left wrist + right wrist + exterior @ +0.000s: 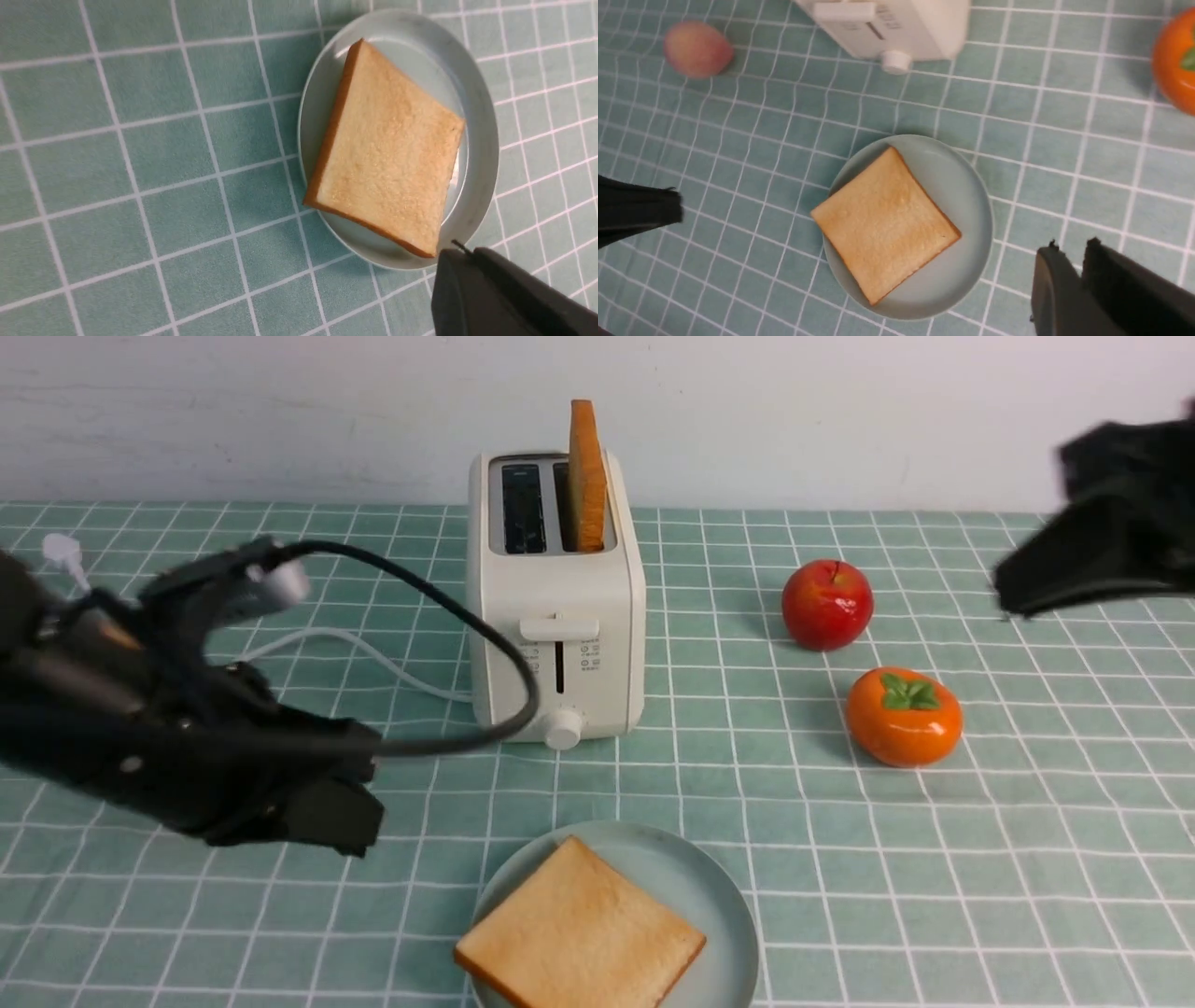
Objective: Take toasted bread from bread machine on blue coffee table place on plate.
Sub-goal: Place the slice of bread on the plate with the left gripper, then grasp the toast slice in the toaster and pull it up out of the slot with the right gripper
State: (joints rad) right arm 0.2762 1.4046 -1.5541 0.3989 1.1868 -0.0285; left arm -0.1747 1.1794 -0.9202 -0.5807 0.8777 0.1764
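The cream-white bread machine stands at the middle back of the blue coffee table. One slice of toasted bread stands upright in its right slot; the left slot looks empty. A second slice lies flat on the pale plate in front of it, also seen in the left wrist view and the right wrist view. My left gripper hangs shut and empty just left of the plate. My right gripper is raised at the far right, partly open and empty.
A red apple and an orange persimmon lie right of the toaster. A peach lies to its left. The toaster's white cord runs left; my left arm's black cable loops in front of the toaster.
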